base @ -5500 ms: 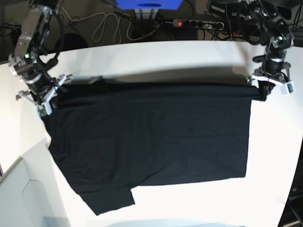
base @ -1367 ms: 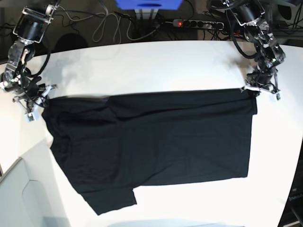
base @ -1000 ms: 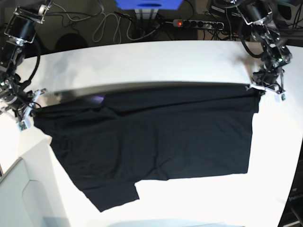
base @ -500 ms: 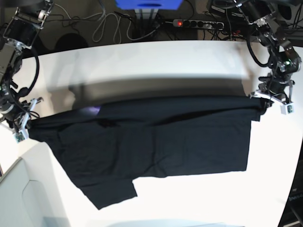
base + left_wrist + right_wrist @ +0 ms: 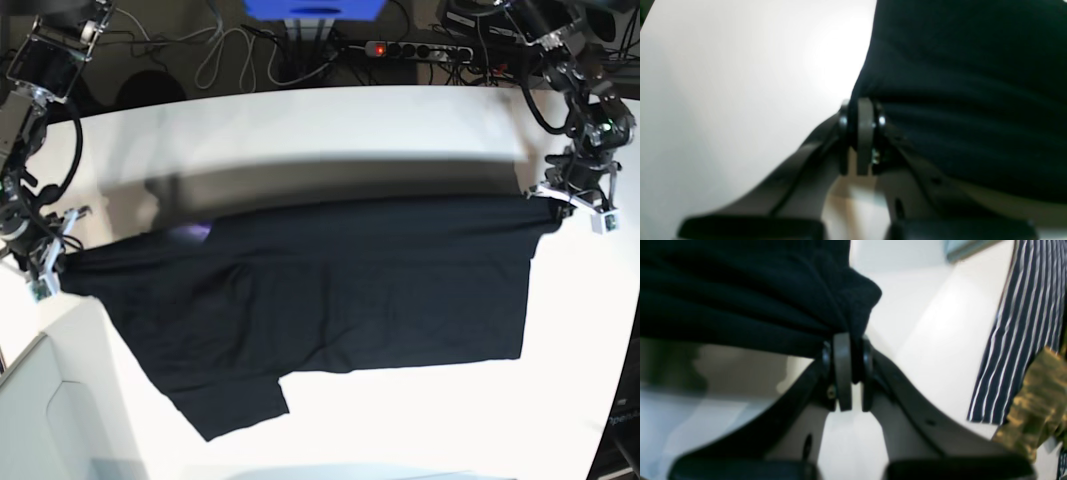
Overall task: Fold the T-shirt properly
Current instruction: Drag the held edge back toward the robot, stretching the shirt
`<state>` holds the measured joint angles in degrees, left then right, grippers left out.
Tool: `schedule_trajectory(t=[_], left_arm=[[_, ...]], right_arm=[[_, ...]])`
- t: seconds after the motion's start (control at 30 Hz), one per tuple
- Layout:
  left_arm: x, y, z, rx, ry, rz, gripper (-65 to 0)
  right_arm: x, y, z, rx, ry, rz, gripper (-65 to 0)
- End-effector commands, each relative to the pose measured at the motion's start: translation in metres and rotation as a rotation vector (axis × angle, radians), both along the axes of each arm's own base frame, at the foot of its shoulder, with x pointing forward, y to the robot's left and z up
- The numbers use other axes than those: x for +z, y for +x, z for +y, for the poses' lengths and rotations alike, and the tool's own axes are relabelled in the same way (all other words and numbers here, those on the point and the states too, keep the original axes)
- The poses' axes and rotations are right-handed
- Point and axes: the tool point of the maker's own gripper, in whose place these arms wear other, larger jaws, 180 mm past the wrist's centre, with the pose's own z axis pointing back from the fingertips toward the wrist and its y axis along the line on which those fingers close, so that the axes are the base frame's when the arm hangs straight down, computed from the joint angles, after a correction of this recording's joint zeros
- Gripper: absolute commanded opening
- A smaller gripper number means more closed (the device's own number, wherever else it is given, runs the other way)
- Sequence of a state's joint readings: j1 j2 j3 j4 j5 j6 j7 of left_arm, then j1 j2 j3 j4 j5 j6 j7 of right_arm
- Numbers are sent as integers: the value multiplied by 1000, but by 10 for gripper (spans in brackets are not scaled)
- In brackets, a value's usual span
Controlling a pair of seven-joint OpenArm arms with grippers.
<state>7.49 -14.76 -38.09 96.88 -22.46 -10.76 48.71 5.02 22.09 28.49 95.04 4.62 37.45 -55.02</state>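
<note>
Both arms have the T-shirt [image 5: 330, 290] by its far edge, stretched across the table [image 5: 330, 130] from nine o'clock to three. The right gripper [image 5: 45, 262] at nine o'clock is pinched tight on a bunched corner of cloth; its wrist view shows the fabric gathered between the closed pads [image 5: 842, 373]. The left gripper [image 5: 570, 205] at three o'clock is likewise clamped on the opposite corner, cloth tucked against its pads [image 5: 864, 133]. The rest of the shirt trails on the table toward six o'clock, one sleeve poking out at seven.

The risk I see is slippage. Each grip takes only a small wad of cloth, and if the arms pull apart too hard, a corner could pop free and the edge collapse. If one arm runs ahead of the other, the fold would land skewed, and the dragging lower part could ruck up or slide off the near edge.

No containers are in sight here.
</note>
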Motion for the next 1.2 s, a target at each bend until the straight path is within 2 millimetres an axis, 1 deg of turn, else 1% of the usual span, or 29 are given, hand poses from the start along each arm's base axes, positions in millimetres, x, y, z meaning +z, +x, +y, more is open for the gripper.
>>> schedule_trajectory(t=[0.0, 0.03, 0.07, 0.17, 0.27, 0.37, 0.43, 0.57, 0.67, 0.77, 0.87, 0.97, 1.03, 1.17], left_arm=[[18, 7, 10, 11, 42, -54, -650], [17, 5, 12, 15, 44, -47, -650], [14, -1, 15, 28, 41, -36, -650], [4, -20, 21, 74, 23, -14, -650], [-5, -35, 23, 113, 2, 4, -650], [-17, -51, 19, 126, -13, 43, -650], [-24, -63, 17, 127, -16, 72, -650], [-39, -90, 14, 132, -22, 142, -650], [-46, -109, 14, 132, -16, 189, -650], [-50, -123, 14, 132, -12, 221, -650], [-53, -131, 14, 132, -10, 241, -650], [-54, -134, 14, 132, -10, 247, -650], [-55, -135, 14, 134, -12, 252, -650], [-56, -135, 14, 140, -15, 256, -650]], right_arm=[[14, 3, -10, 4, -42, -30, -648], [13, 2, -10, 2, -42, -26, -648], [9, -1, -10, 1, -39, -13, -648], [-8, -19, -10, 5, -40, 40, -648], [-27, -40, -9, 6, -36, 105, -648], [-47, -62, -3, 6, -17, 167, -648], [-58, -77, -3, 6, -17, 209, -648], [-73, -103, -3, 9, -16, 277, -648], [-80, -116, -3, 8, -17, 311, -648], [-86, -129, -4, 9, -20, 343, -648], [-92, -142, -3, 9, -18, 375, -648], [-96, -153, -3, 6, -16, 402, -648], [-98, -157, -4, 3, -17, 410, -648], [-94, -162, -15, -40, -19, 403, -648]])
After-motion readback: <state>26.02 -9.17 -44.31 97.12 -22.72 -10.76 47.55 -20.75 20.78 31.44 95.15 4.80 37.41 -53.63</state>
